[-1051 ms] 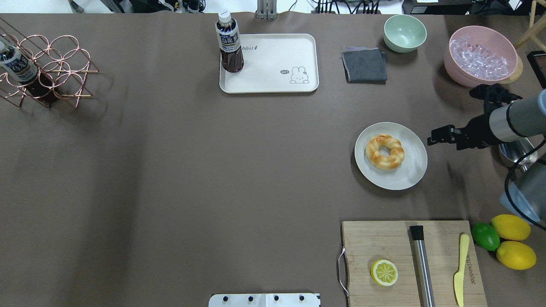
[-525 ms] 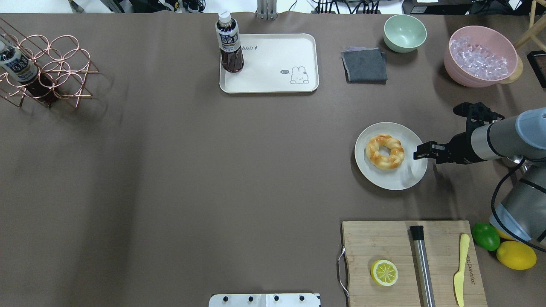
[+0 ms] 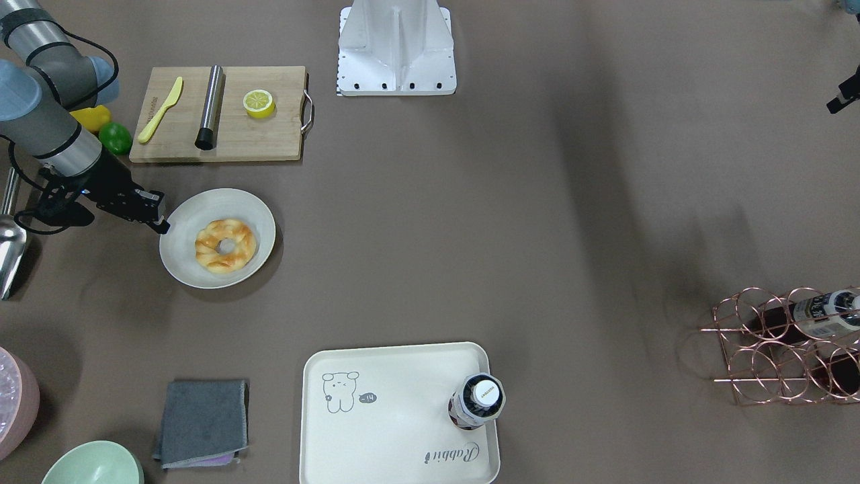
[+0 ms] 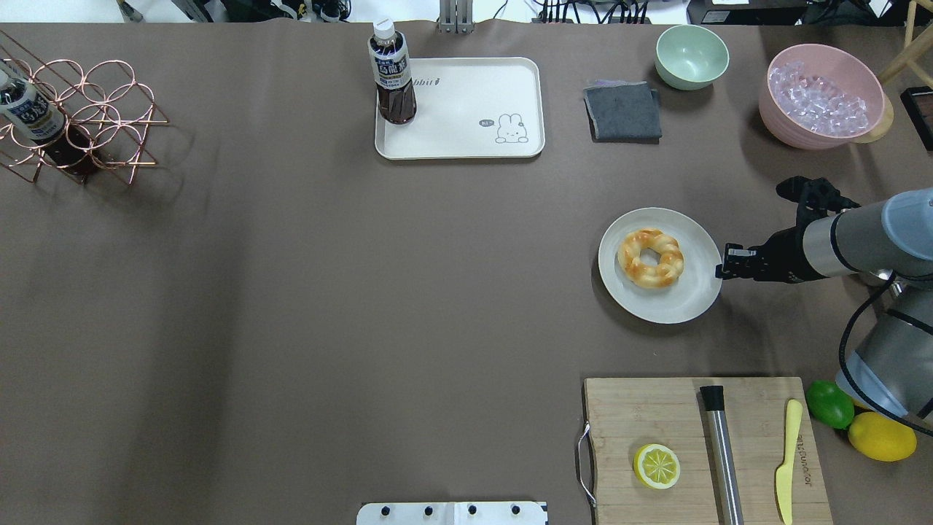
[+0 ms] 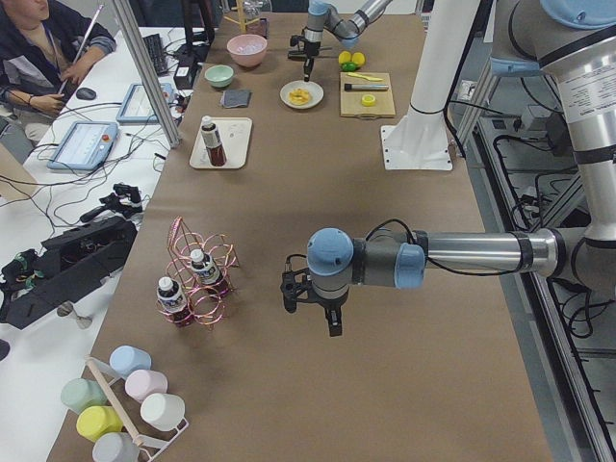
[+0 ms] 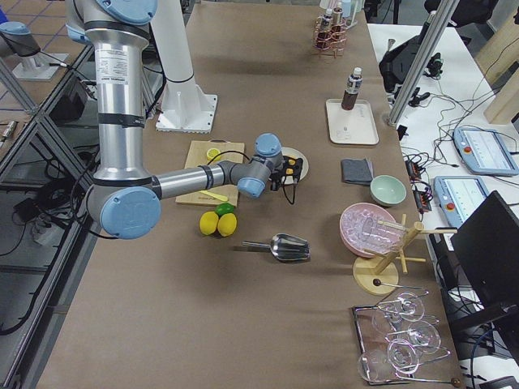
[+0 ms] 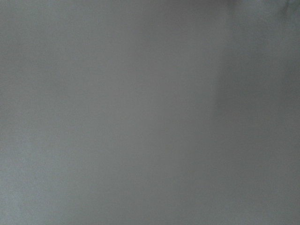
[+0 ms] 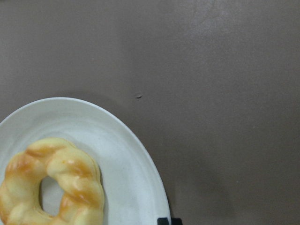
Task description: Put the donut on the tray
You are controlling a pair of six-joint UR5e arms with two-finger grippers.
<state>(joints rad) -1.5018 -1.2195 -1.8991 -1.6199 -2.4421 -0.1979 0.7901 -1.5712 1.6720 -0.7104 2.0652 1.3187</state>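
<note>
Donut (image 4: 651, 258) lay flat on the round plate (image 4: 685, 305), right of centre in the overhead view, not gripped. Right hand (image 4: 726, 264) sat low at the plate's right rim, touching it or just beside it; could not tell which. Its fingers were nearly shut; the wrist camera caught only a dark tip at the bottom edge. Left hand (image 5: 313, 300) hung over bare worktop (image 4: 291, 292), well apart; finger spread not readable. Tray (image 4: 466, 124) lay at upper centre, well apart from the plate, with 1 bottle (image 4: 392, 73) upright on its left end.

Risks, as judged: a hand this low at the rim could shove or tip the plate and carry the donut off line. The soft twisted ring might squash or slip in a 2-finger pinch. A set-down near the bottle could topple it.
</note>
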